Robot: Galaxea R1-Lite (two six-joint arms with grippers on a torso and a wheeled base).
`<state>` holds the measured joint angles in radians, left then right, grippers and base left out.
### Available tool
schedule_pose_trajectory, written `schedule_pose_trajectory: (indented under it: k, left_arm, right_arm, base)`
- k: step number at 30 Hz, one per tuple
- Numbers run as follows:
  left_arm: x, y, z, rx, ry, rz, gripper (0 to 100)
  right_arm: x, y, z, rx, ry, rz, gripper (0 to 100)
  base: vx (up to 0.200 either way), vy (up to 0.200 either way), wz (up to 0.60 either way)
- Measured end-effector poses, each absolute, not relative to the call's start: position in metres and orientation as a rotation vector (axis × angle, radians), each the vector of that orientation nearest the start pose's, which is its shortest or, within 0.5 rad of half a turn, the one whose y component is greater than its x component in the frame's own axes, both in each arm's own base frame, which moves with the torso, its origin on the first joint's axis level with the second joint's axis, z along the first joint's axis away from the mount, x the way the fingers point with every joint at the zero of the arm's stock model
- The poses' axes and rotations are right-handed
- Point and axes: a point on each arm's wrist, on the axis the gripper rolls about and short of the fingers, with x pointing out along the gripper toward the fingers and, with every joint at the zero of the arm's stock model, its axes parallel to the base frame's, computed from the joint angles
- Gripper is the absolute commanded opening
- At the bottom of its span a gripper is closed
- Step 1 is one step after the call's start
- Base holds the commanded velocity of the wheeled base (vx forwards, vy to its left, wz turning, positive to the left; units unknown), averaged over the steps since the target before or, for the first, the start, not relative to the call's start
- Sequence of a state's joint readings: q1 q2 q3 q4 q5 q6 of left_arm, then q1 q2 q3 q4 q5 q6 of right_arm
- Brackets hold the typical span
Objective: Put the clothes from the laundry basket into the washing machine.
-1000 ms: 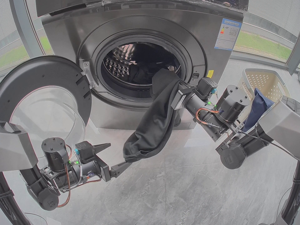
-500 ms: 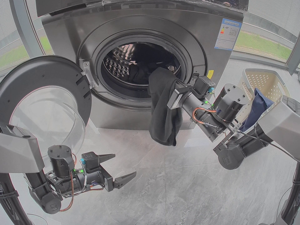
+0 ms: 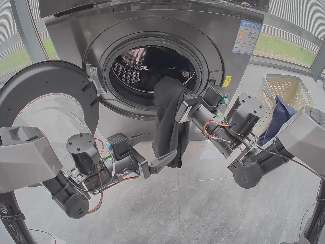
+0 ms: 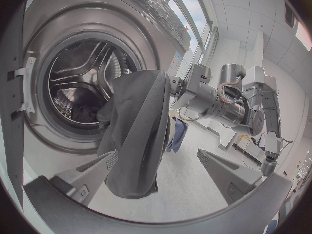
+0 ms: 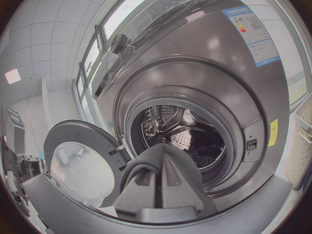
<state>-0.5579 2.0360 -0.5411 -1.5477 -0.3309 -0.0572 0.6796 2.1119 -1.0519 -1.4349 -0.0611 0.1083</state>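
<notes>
A black garment (image 3: 167, 126) hangs from my right gripper (image 3: 178, 98), which is shut on its top just in front of the washing machine's (image 3: 216, 31) open drum (image 3: 149, 68). In the right wrist view the shut fingers (image 5: 146, 182) pinch the black garment (image 5: 152, 156) below the drum opening. My left gripper (image 3: 154, 149) is open, low in front of the machine. The black garment's (image 4: 139, 130) lower end hangs between its spread fingers (image 4: 224, 169). Dark clothes (image 4: 86, 112) lie inside the drum. A blue garment (image 3: 279, 116) drapes over the laundry basket (image 3: 291, 85) on the right.
The round machine door (image 3: 47, 95) stands swung open on the left, close behind my left arm. Grey tiled floor (image 3: 189, 204) is free in front of the machine. Tall windows run behind the machine.
The left gripper dropped away from the garment's lower end, then rose back up around the hanging cloth. The garment now hangs straight; the right gripper carried it slightly left toward the drum.
</notes>
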Motion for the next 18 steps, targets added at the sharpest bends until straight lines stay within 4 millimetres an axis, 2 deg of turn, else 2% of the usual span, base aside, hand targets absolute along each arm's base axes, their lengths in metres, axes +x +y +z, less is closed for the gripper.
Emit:
schedule_pose_trajectory:
  k: [11, 18]
  left_arm:
    - [0.298, -0.210, 0.099, -0.088, -0.081, -0.894, 100]
    - [0.328, -0.216, 0.093, -0.099, -0.127, -0.784, 100]
  right_arm:
    - [0.307, 0.259, 0.178, 0.243, -0.316, 0.654, 0]
    - [0.297, 0.258, 0.174, 0.236, -0.290, 0.669, 0]
  base:
    - [0.000, 0.000, 0.00]
    - [0.000, 0.000, 0.00]
